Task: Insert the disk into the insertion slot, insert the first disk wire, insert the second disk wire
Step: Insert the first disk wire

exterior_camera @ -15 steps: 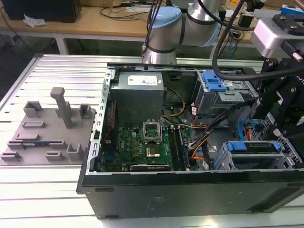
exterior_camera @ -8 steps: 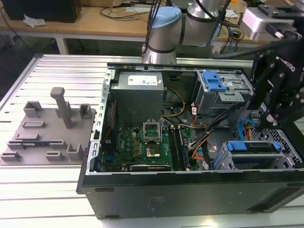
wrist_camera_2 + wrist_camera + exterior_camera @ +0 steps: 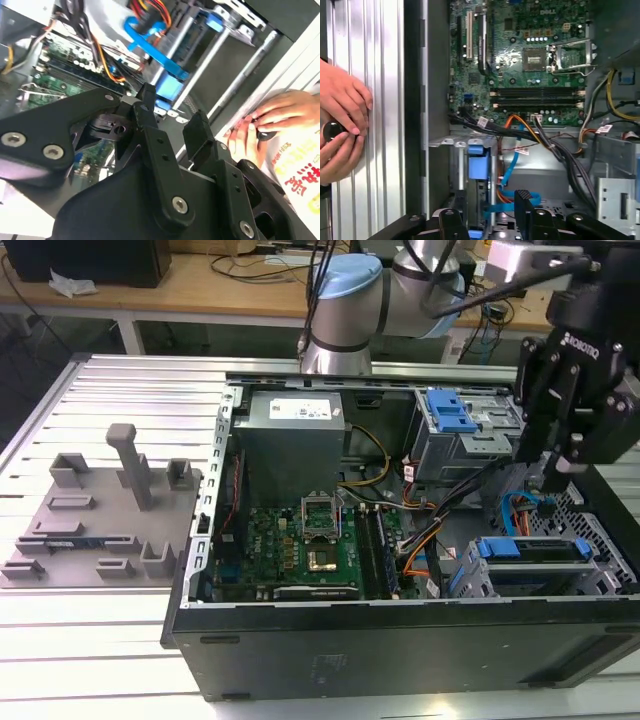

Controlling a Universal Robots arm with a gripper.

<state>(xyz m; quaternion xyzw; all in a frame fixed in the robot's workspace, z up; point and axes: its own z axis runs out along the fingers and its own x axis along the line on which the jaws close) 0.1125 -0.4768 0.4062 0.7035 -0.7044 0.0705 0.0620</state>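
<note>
The disk (image 3: pixel 530 549), edged by its bright blue carrier, sits inside the insertion slot (image 3: pixel 604 578), the low grey perforated cage at the case's front corner on the exterior view's right. My gripper (image 3: pixel 548 478) hangs just above and behind that cage, open, with nothing between its black fingers (image 3: pixel 145 107). In the first wrist view the gripper (image 3: pixel 485 212) hovers over the blue carrier (image 3: pixel 479 166) in the cage (image 3: pixel 442 142). A blue flat cable (image 3: pixel 512 167) and a bundle of black wires (image 3: pixel 555 150) lie loose beside the cage.
The open case holds a green motherboard (image 3: pixel 300 545), a grey power supply (image 3: pixel 290 440) and a taller bay with a blue latch (image 3: pixel 450 412). A grey fixture plate (image 3: pixel 90 510) lies outside, on the exterior view's left. A person's hands (image 3: pixel 340 132) rest on the ribbed table by the case.
</note>
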